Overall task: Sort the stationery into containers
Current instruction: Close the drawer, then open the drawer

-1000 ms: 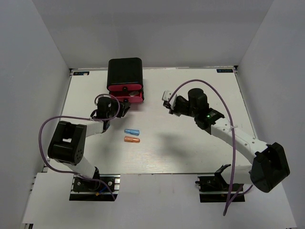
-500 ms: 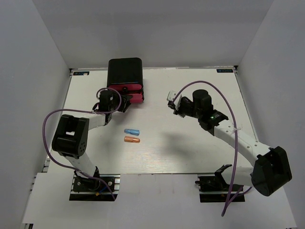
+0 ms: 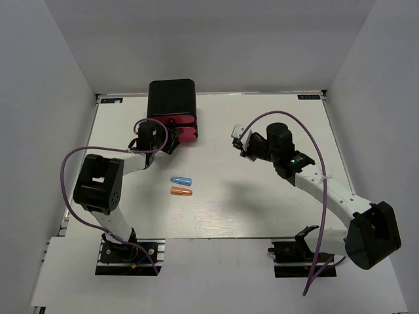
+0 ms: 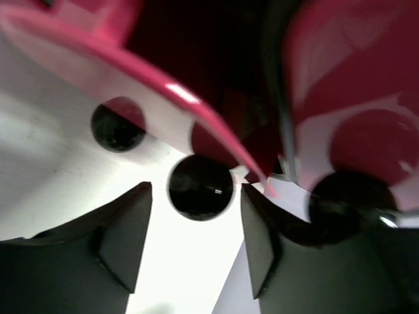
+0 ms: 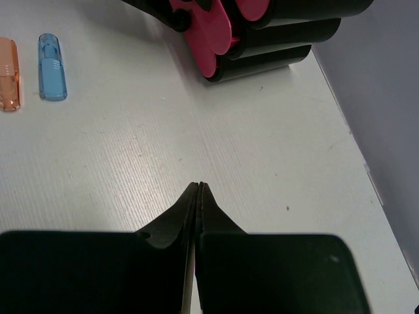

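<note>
I count two pens out on the surface (image 3: 262,196): one blue pen (image 3: 181,180) and one orange pen (image 3: 181,191). They lie side by side and parallel, the blue one farther from the arm bases, a narrow gap between them. Both sit on my side of the black box (image 3: 172,98), apart from it and roughly between the two arms. Neither pen is in a drawer and neither is held.

The box stands at the far edge of the surface, left of centre. From above I can make out two pink drawer fronts (image 3: 177,127) sticking out of it toward me, one stepped farther out than the other. In the left wrist view I count three round black knobs against the pink.

My left end effector (image 4: 195,196) is right up at those drawers. Its two fingers are spread, and the middle knob (image 4: 200,186) sits between the fingertips with a sliver of light on each side, so it is framed but not pinched. The other two knobs lie outside the fingers, one to either side.

My right end effector (image 5: 198,186) hangs over bare surface to the right of the box, well apart from the pens. Its fingers are pressed together tip to tip with nothing between them.
</note>
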`<state>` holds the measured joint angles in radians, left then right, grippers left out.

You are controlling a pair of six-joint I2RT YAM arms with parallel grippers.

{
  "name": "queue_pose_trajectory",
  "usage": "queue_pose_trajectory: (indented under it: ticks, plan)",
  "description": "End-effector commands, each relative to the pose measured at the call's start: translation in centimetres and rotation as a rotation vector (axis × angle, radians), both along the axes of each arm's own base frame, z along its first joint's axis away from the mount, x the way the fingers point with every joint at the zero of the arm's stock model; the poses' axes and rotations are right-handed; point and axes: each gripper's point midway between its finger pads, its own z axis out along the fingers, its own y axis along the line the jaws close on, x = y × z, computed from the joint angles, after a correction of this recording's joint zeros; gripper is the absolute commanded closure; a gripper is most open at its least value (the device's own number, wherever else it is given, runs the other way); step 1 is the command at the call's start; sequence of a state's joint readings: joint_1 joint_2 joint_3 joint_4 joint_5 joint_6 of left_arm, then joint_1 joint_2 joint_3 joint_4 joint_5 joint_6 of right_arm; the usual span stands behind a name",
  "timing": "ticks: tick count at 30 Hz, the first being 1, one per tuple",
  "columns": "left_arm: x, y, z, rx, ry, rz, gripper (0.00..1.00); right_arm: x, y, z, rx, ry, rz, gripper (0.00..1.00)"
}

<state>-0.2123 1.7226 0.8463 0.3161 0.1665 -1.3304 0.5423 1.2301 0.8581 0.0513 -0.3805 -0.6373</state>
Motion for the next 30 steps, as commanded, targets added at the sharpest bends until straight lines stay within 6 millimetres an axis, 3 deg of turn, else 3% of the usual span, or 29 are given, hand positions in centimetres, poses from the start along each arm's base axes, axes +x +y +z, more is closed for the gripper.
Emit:
queue_pose_trajectory:
  ticks: [1,15,18,19,20,22,23,25,30]
  plan:
    - [1.3,0.2,1.1,0.006,-0.030,0.019,0.32,-0.2,-0.2,1.0,0.024,-0.020,0.004,1.00]
    - [2.5,0.0,1.3,0.003,-0.044,0.019,0.25,0.1,-0.6,0.8,0.024,-0.017,-0.006,1.00]
    - [2.5,-0.4,1.7,-0.014,-0.068,-0.002,0.37,0.2,-0.7,0.7,0.023,-0.018,-0.006,1.00]
    - [2.1,-0.6,1.9,-0.021,-0.073,-0.015,0.47,0.1,-0.6,0.7,0.021,-0.020,-0.002,1.00]
    - [1.6,-0.5,1.1,-0.018,-0.055,-0.015,0.51,0.2,-0.7,0.7,0.022,-0.016,-0.006,1.00]
    - [1.2,-0.7,2.5,0.006,-0.110,-0.058,0.56,0.1,-0.8,0.6,0.018,-0.017,-0.006,1.00]
    - [0.9,-0.6,1.8,0.024,-0.104,-0.067,0.56,0.0,-0.8,0.3,0.017,-0.012,-0.005,1.00]
    - [0.1,-1.0,2.5,0.059,-0.144,-0.130,0.56,0.0,-1.0,0.3,0.015,-0.014,-0.007,1.00]
    - [-1.6,-1.2,2.1,0.123,-0.181,-0.212,0.40,0.0,-1.0,0.0,0.015,-0.009,-0.003,1.00]
